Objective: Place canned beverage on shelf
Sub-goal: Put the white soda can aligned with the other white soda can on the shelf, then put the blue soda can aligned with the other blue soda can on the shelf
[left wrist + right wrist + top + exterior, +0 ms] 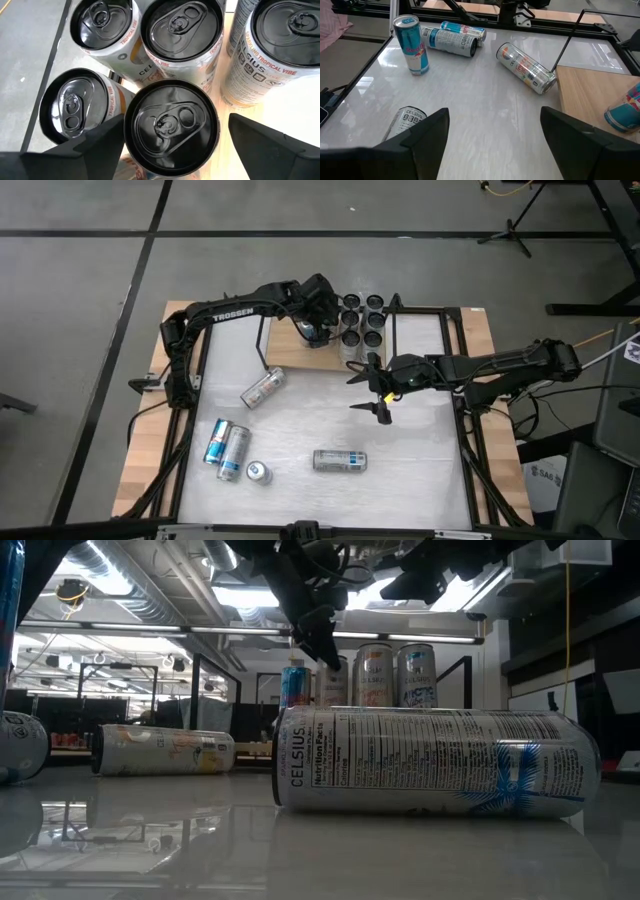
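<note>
Can (171, 127) between open left pincer (172, 145) fingers

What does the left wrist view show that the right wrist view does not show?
Only the left wrist view: upright can tops packed together, one can between the open left fingers.

Only the right wrist view: cans lying on the white table, two upright blue cans, open right fingers holding nothing.

Both: the wooden shelf.

Upright cans (361, 320) stand clustered on shelf (285, 352) at table (420, 430) back. Lying cans: one (263, 388) before shelf, one (340, 460) near front, two (226, 447) side by side front-left.
</note>
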### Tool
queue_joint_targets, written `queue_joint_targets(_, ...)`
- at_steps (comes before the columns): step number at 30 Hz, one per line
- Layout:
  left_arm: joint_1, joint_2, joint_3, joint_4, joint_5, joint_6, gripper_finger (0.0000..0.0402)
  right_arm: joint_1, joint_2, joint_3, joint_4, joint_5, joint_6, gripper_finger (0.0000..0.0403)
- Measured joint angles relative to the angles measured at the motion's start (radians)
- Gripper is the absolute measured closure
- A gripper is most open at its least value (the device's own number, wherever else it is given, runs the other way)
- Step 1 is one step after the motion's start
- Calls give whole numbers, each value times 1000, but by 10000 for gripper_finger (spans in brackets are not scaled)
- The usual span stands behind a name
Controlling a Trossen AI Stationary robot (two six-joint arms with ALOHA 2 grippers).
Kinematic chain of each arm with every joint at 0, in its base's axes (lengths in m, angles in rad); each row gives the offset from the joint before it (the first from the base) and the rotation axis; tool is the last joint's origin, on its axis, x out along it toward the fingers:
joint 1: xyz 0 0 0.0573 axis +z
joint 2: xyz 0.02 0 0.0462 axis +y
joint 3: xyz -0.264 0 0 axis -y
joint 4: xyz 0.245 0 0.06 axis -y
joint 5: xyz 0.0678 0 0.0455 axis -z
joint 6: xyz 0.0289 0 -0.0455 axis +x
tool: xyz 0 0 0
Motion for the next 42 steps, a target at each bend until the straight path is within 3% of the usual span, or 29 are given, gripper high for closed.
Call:
queue_joint_targets(7,0,0,0,0,-4,0,61,0,0,0,0,0,0,100)
queue_joint_targets(14,-5,0,0,0,-90,-3,61,0,0,0,0,0,0,100)
queue_joint_targets(32,-91,-119,0,-14,-85,-8,61,0,0,0,-1,0,0,100)
queue_joint_targets(42,-202,-203,0,-222,-79,-150,61,0,0,0,-2,0,0,100)
